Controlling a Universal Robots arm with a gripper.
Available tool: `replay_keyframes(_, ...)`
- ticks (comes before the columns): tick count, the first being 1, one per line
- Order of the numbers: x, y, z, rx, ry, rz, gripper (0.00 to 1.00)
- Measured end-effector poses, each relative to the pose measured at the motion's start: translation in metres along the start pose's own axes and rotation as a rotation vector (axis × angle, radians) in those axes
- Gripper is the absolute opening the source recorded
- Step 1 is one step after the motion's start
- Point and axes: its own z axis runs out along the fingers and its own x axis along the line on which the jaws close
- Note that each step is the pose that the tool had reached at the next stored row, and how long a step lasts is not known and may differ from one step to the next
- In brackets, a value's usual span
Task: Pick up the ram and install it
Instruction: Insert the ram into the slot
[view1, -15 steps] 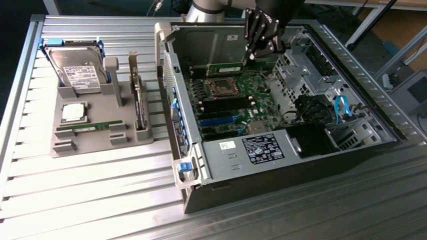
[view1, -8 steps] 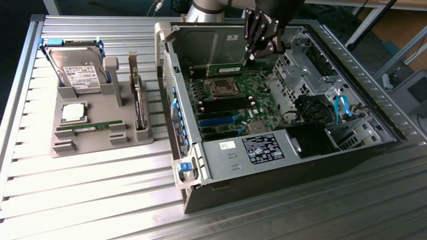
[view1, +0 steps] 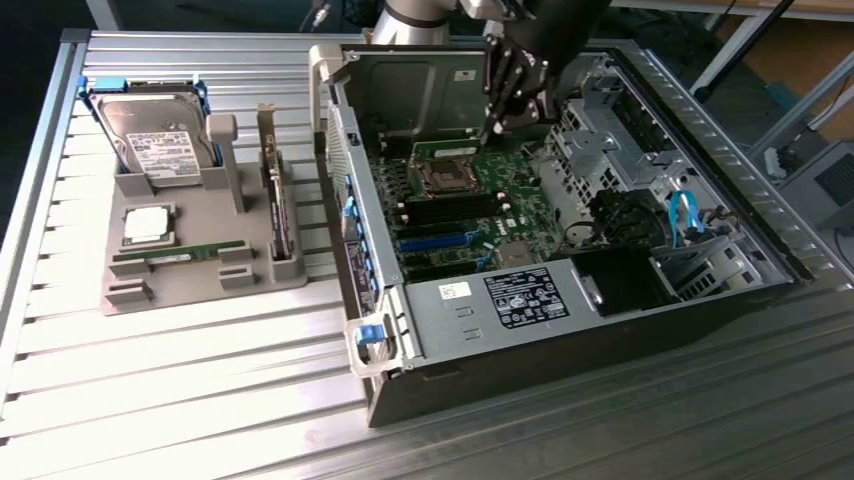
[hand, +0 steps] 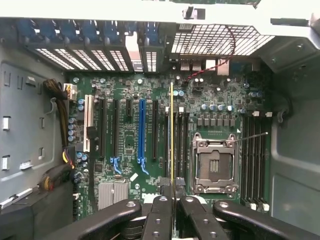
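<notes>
The gripper (hand: 172, 196) hangs over the motherboard (hand: 150, 95) inside the open computer case (view1: 574, 345); its jaws are nearly closed, pinching the ram (hand: 171, 130) edge-on above the slots; the case lies on a ribbed aluminium table (view1: 200, 390) beside a grey parts holder (view1: 187, 290); brown floor (view1: 814, 45) shows beyond.

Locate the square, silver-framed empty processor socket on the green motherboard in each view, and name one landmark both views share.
Exterior view: the processor socket is in the upper middle of the picture, on the motherboard inside the open case.
Wrist view: the processor socket sits between two banks of black memory slots.
Shared landmark: the long blue expansion slot.
</notes>
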Motion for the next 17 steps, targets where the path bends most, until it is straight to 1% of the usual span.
replay_keyframes(4,0.0,-0.0007,0.0109,0.0,0.0,0.0,0.12)
replay_keyframes(5,0.0,-0.0009,0.0157,-0.0001,0.0001,0.0,0.12)
replay_keyframes(8,0.001,-0.0014,0.0227,0.0,0.0,0.0,0.12)
replay_keyframes(11,0.001,-0.002,0.0323,-0.0001,0.0,0.0,0.12)
replay_keyframes(17,0.001,-0.0027,0.0446,-0.0001,0.0,0.0,0.12)
